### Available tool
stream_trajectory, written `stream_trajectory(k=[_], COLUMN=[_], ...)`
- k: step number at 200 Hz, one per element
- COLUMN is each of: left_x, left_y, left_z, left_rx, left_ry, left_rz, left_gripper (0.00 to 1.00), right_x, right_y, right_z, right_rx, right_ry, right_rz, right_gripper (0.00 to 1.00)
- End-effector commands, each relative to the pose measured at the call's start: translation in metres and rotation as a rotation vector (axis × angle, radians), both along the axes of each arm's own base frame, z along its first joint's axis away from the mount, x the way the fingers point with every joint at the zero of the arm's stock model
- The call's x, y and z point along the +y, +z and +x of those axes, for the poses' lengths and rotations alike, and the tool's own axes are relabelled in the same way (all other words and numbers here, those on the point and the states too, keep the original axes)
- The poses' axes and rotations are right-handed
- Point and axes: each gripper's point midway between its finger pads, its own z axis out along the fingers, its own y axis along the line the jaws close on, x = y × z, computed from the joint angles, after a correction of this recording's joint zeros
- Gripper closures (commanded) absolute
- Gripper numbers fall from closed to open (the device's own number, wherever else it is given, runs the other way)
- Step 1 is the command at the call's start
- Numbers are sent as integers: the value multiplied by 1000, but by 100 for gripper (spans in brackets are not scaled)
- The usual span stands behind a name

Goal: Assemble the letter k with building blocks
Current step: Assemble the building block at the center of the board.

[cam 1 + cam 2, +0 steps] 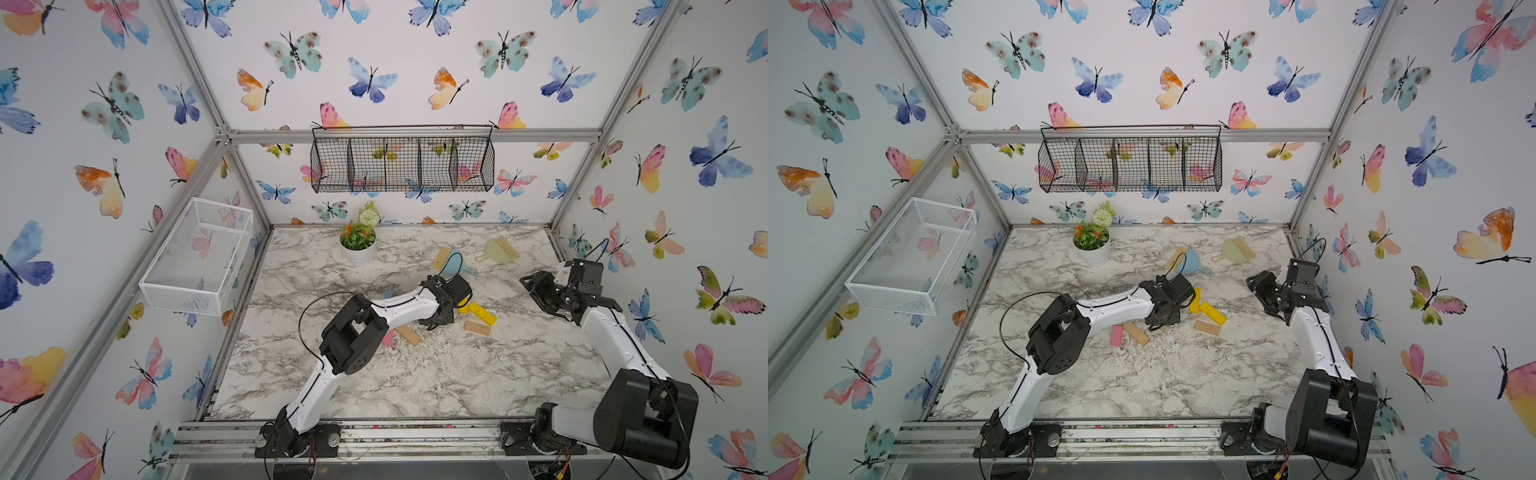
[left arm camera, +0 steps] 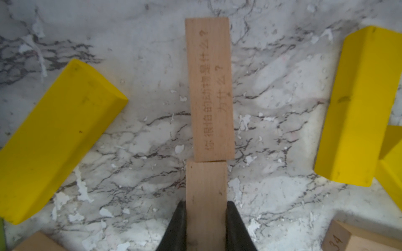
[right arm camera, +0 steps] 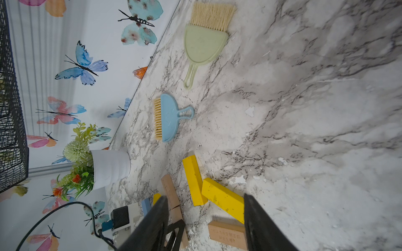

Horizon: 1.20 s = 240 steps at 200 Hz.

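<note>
The left gripper [image 2: 205, 209] is clamped around the middle of the held tan bar [image 2: 206, 184], its black fingers [image 2: 176, 226] pressing the bar's two long sides. Whether that bar rests on the marble tabletop [image 2: 282, 121] or sits just above it I cannot tell. One of its ends meets the end of a printed tan bar [image 2: 210, 87], the two lying almost in one straight line. A lone yellow bar [image 2: 58, 139] lies slanted on one side of that line. On the opposite side a long yellow bar [image 2: 359, 104] touches a second yellow bar [image 2: 393, 165], which the frame edge cuts off.

The right gripper [image 1: 536, 286] hangs raised near the table's right edge, well apart from the blocks, its jaws spread with nothing between them.

In a top view, nearest the robot's bases, a pink bar [image 1: 1116, 336] and a slanted tan bar [image 1: 1136, 333] lie just beside each other next to the left forearm. A stamped tan bar [image 1: 1207, 328] lies near the two touching yellow ones. A blue bar [image 3: 146, 205] peeks out beside the left wrist.

Farther back lie a blue dustpan with brush [image 3: 171, 117] and a green dustpan with brush [image 3: 204, 43]. A potted plant [image 1: 358, 245] stands near the back wall. A black wire basket [image 1: 402, 164] hangs on that wall and a white mesh basket [image 1: 199, 253] on the left one
</note>
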Motion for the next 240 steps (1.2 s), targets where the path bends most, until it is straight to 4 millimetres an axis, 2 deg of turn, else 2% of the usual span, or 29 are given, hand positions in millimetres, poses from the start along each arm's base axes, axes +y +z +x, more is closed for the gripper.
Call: stream_trajectory(k=[1,72,106,187,214,240], left_x=[12,11,7,6,6,7], left_y=[-27,-28,-29,-30,-30,-30], left_z=[-6,-5,-6,-6,-6,-6], left_rx=[51,58,69,70,71,69], left_ry=[-12,-20,-31,-35,-34,-32], left_rz=[71,73,64,63,63,64], left_gripper=[100,100,90,89,77,75], right_x=[0,0,0,0,0,0], right_y=[-4,-4,-3,-5,-4,-4], right_z=[-1,-1,-1,0,0,0], right_rx=[3,3,0,5,3,4], right_ry=[6,6,6,7,5,6], right_rz=[7,11,10,12,12,13], right_gripper=[43,43,43,43,43,43])
